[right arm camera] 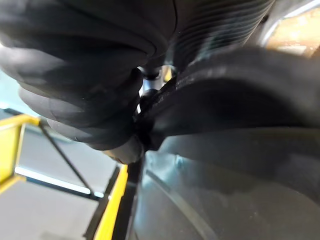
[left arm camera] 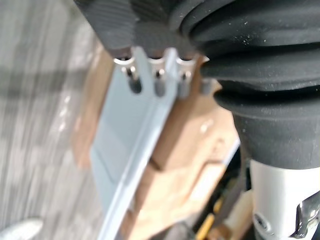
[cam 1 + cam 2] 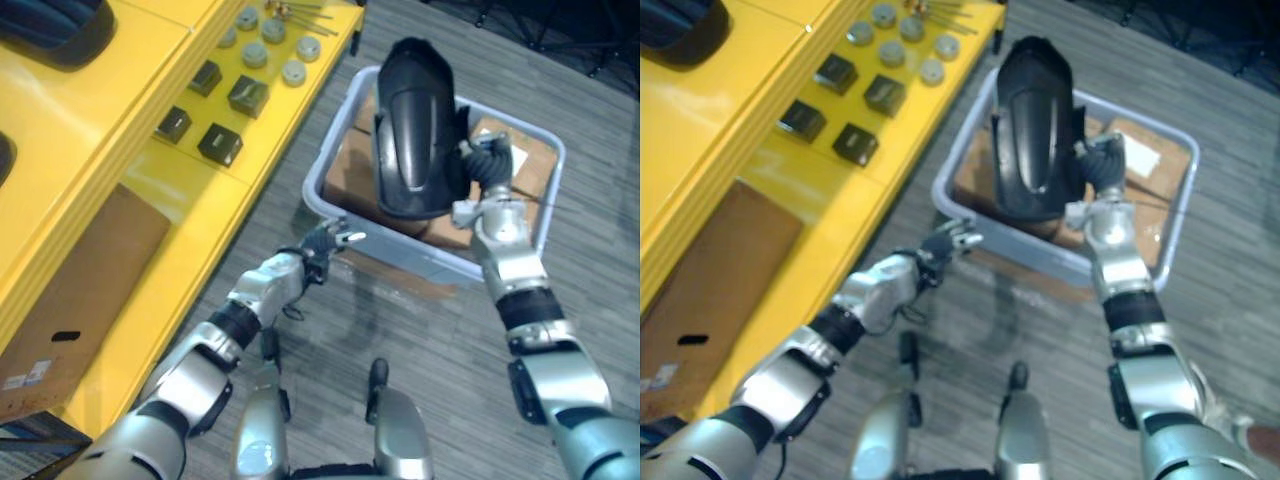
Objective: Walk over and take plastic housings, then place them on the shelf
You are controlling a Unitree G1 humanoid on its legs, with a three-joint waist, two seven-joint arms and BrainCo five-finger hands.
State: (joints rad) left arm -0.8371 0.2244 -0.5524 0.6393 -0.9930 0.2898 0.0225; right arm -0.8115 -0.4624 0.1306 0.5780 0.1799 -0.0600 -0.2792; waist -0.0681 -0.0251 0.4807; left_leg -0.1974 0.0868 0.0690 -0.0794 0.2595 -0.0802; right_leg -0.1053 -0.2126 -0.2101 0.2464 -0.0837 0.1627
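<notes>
Black plastic housing point(image 3: 415, 130) ×1, gripped by right hand point(image 3: 485, 165) | grey bin point(image 3: 420, 255) ×1 beneath | left hand point(image 3: 325, 243) straight-fingered at its rim | yellow shelf point(image 3: 150, 220): black blocks point(image 3: 220, 143) ×4

A grey bin point(image 3: 425, 256) stands on the striped floor point(image 3: 600, 250) and holds cardboard boxes point(image 3: 350, 168). Far left lie four black blocks point(image 3: 248, 96) and grey discs point(image 3: 293, 71). A brown cardboard sheet point(image 3: 80, 290) lies nearer.
</notes>
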